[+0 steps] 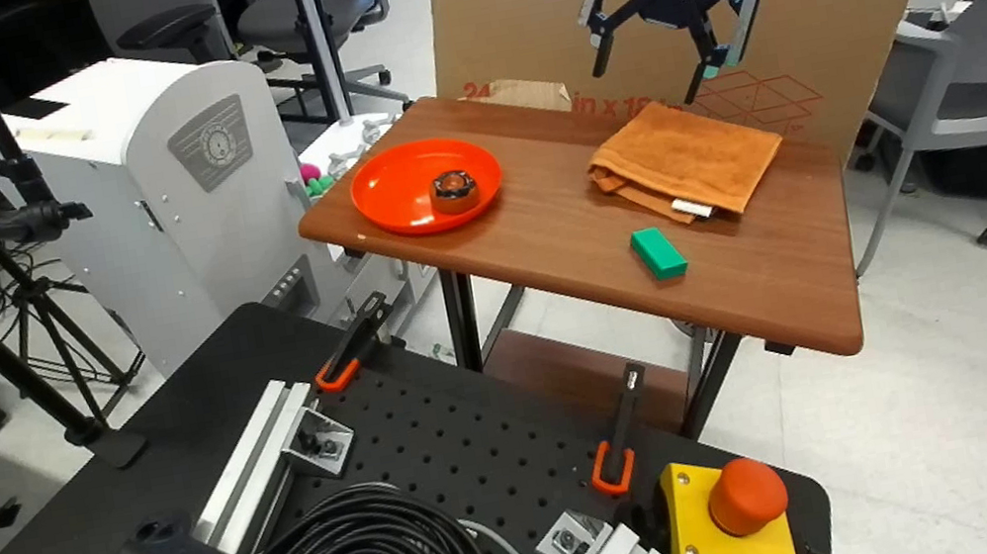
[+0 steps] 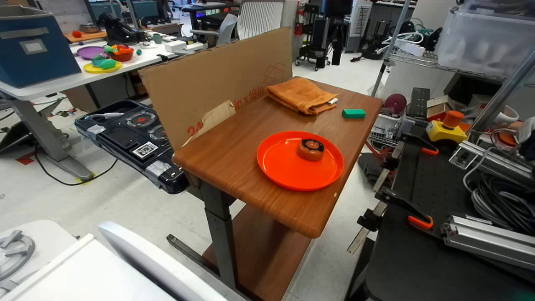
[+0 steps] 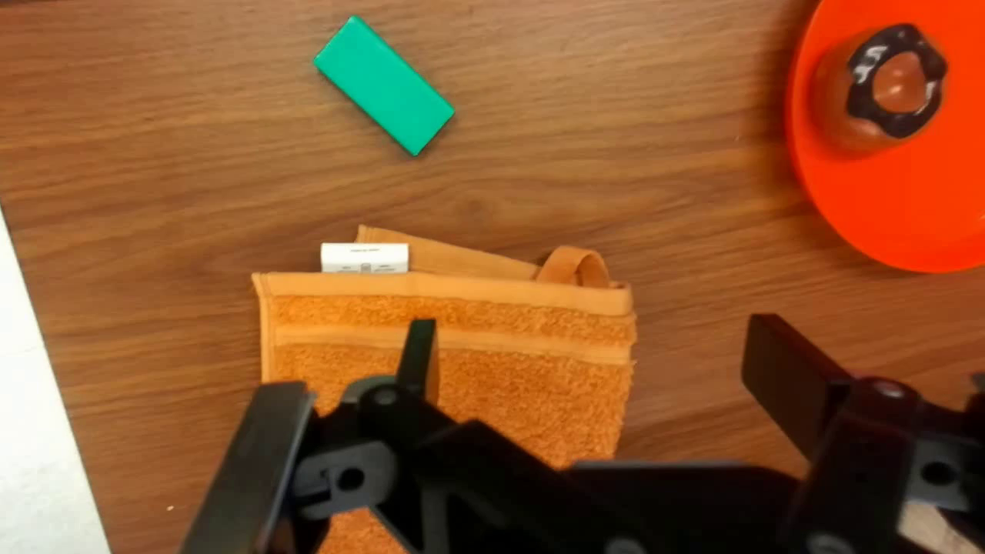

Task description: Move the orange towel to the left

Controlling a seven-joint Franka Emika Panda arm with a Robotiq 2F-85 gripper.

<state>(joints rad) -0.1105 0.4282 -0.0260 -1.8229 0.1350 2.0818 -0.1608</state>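
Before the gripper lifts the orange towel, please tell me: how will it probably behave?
The orange towel will likely sag, being folded cloth. Its layers do not line up, so gripping only one might open the fold. Its fuzzy pile suggests little slipping.

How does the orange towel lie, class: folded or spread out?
Folded: in the wrist view, the orange towel has a lower layer showing past the upper layer's edge.

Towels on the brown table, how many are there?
1. The orange towel lies folded on the brown table, between the cardboard and the green block. If another is tucked under or inside its folds, I can't see it.
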